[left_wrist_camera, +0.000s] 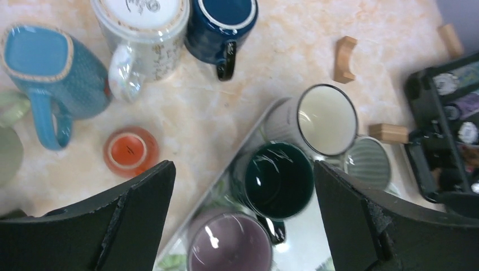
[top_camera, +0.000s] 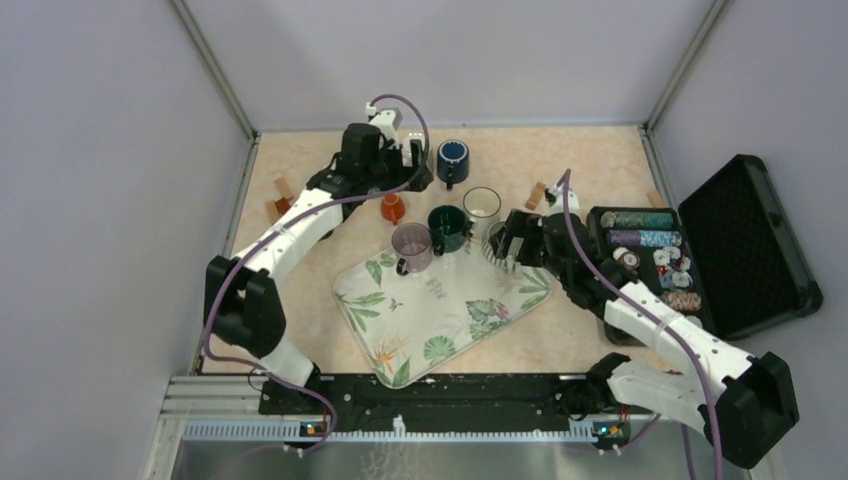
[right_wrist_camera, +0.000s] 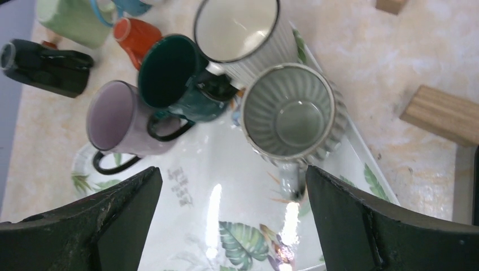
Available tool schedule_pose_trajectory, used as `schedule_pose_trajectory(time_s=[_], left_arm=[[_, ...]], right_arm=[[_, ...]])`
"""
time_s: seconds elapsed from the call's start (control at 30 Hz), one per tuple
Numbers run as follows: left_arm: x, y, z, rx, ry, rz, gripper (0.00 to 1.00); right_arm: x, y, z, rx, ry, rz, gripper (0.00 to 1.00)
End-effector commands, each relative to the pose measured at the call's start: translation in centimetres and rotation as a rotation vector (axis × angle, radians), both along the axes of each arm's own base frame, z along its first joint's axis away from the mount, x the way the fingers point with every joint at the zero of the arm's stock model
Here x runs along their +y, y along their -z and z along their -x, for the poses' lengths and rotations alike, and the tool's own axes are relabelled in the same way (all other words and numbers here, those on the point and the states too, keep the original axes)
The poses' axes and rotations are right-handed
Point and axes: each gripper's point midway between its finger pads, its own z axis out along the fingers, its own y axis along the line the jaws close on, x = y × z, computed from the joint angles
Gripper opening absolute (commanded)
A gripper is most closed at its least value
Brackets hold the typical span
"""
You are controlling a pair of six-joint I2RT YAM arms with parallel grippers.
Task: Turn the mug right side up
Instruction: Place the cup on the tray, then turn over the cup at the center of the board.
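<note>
Grey ribbed mug (right_wrist_camera: 291,116) stands upright on the tray (right_wrist_camera: 214,169); right fingers (right_wrist_camera: 113,220) and left fingers (left_wrist_camera: 130,214) are wide open, holding nothing.

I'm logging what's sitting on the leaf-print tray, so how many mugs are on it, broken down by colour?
On the tray:
Purple mug: 1
Dark green mug: 1
White ribbed mug: 1
Grey ribbed mug: 1
Total: 4
</note>
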Motion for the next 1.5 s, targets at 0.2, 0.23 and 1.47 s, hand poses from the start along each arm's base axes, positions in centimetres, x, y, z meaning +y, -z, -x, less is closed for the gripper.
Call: schedule_pose_trajectory(time_s=[0.2, 0.23, 1.47], left_arm=[[1.1, 1.1, -8.0, -0.136, 0.039, -0.291, 0.98], [1.5, 2.1, -8.7, -0.113, 0.019, -0.318, 0.98], [1.8, 9.7, -13.7, -0.009, 0.146, -0.408, 0.63]], right_arm=[[2.1, -5.8, -1.1, -0.079, -0.088, -0.057, 0.99], [2.1, -6.1, -1.1, -0.085, -0.088, -0.06, 0.99], [2.1, -5.3, -1.6, -0.058, -0.07, -0.04, 0.99]])
